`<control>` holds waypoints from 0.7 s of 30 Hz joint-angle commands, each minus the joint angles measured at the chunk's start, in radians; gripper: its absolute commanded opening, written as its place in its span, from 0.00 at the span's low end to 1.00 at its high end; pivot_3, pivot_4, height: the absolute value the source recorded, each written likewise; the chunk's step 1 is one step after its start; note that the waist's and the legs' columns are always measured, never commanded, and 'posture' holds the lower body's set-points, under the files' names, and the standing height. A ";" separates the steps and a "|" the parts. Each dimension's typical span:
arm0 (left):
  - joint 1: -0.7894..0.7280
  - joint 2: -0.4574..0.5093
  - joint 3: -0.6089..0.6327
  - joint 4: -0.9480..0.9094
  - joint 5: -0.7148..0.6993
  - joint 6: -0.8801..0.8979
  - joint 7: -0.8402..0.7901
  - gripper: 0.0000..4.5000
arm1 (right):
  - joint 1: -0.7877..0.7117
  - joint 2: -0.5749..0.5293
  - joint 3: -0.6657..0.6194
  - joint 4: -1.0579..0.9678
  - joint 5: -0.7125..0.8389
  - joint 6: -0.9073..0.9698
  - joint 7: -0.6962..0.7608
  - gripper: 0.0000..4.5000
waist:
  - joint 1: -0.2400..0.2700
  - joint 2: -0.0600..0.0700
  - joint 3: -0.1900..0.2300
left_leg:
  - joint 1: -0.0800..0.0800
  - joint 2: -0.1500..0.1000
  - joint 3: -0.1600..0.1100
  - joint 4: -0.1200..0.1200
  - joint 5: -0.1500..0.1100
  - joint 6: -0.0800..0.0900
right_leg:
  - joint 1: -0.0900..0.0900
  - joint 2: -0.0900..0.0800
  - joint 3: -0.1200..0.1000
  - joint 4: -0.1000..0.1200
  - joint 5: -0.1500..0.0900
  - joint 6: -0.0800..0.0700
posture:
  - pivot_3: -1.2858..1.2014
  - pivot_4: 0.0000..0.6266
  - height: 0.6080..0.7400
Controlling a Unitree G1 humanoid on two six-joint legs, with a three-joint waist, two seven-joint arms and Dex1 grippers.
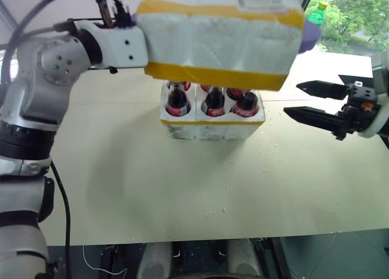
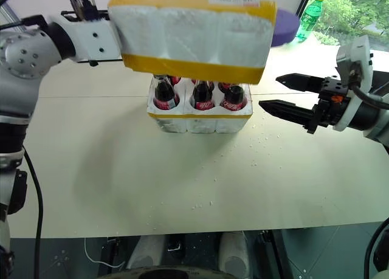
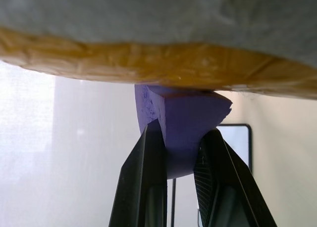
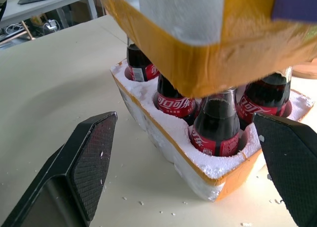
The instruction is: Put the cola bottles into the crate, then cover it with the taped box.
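left hand point(image 3: 181, 153) level, right hand point(image 1: 307, 101) agape

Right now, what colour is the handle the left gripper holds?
Purple handle, clearest in the left wrist view.

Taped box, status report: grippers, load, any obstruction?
Left gripper shut on purple handle of yellow-taped white styrofoam box, above bottle-filled crate. Right gripper open, beside crate. Nothing between.
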 commanded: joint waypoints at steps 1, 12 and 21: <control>0.009 0.036 -0.005 -0.076 0.097 0.006 -0.010 0.07 | 0.000 -0.011 -0.057 -0.030 0.012 -0.018 -0.009 1.00 | 0.000 0.000 0.000 | 0.000 0.000 0.000 0.000 0.000 0.000 | 0.000 0.000 0.000 0.000 0.000 0.000 | 0.52 0.24 1.00; 0.088 -0.043 -0.026 -0.146 0.206 0.075 -0.016 0.36 | -0.015 0.000 -0.054 -0.023 0.024 -0.020 -0.024 1.00 | 0.001 0.000 0.000 | 0.000 0.000 -0.001 0.001 0.000 0.000 | 0.001 0.000 0.000 0.000 0.000 0.000 | 0.52 0.24 1.00; 0.147 -0.051 0.082 -0.272 0.064 0.207 -0.124 0.99 | -0.018 0.004 -0.046 -0.012 0.022 -0.026 -0.027 1.00 | -0.001 0.000 0.000 | 0.000 0.000 -0.002 0.001 0.000 0.000 | 0.001 0.000 -0.001 0.000 0.000 0.000 | 0.52 0.24 1.00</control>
